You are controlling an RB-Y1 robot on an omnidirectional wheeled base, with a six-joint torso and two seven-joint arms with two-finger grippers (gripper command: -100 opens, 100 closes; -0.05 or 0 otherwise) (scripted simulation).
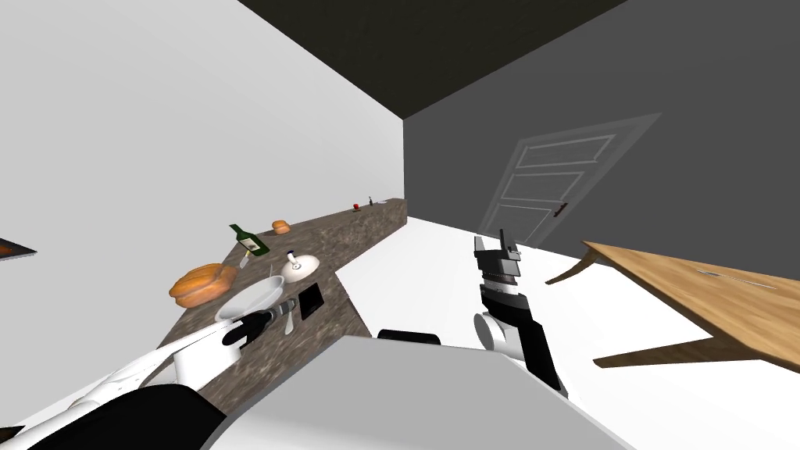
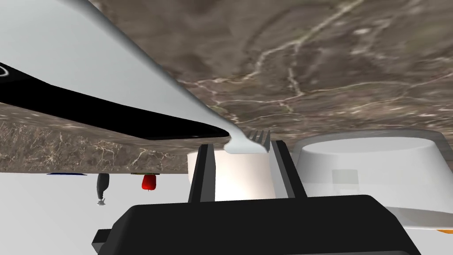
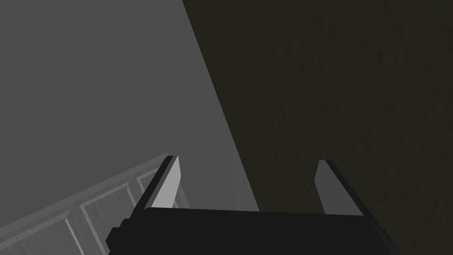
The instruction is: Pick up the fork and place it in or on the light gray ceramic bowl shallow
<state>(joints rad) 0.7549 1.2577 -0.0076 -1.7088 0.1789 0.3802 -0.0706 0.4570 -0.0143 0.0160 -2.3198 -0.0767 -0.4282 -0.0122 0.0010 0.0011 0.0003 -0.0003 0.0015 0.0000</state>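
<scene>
You've got the left gripper (image 2: 240, 144) pinching the fork (image 2: 251, 142) at its head, probably light, stiff and slippery; the right gripper (image 3: 247, 177) is spread empty.

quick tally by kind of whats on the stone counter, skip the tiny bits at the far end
orange loaves: 2
green bottle: 1
white dishes: 2
fork, held in the left gripper: 1
black flat block: 1
total: 7

pale fork (image 2: 247, 143) held, beside white bowl (image 1: 250, 300)
</scene>
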